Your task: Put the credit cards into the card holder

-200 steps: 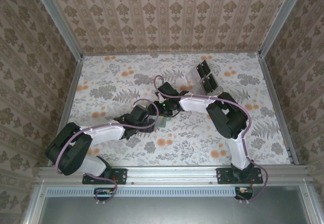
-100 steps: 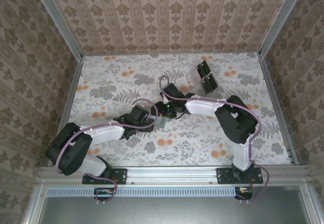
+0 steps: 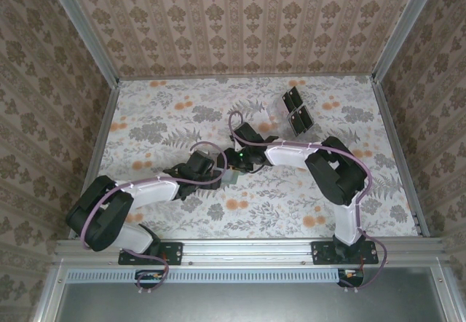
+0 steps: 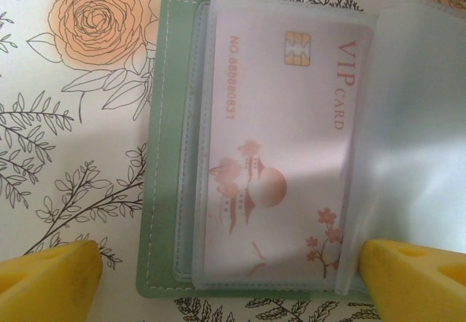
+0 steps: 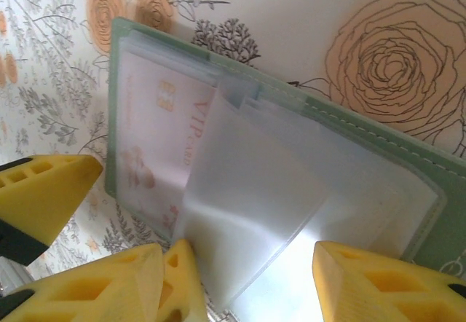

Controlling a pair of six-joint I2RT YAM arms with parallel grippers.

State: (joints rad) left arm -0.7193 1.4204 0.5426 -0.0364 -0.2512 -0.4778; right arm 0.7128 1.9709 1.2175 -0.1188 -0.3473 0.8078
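The green card holder [image 4: 156, 154] lies open on the flowered table [image 3: 160, 129], at mid-table [image 3: 233, 178] where both arms meet. A pink credit card [image 4: 277, 140] marked VIP sits inside one of its clear sleeves, also seen in the right wrist view [image 5: 149, 132]. My left gripper [image 4: 233, 282] is open wide, one yellow fingertip at each side of the holder's near edge [image 3: 222, 170]. My right gripper [image 5: 244, 282] is open over the holder [image 5: 408, 147], and a lifted clear sleeve leaf [image 5: 255, 205] rests against the left gripper's right finger.
A clear rack with dark square panels [image 3: 293, 111] stands at the back right. Both left-gripper fingertips show beside the right gripper. Patterned walls close in the table on three sides.
The right arm's elbow has swung out to the right and its wrist has shifted slightly over the holder. The left arm has stayed where it was.
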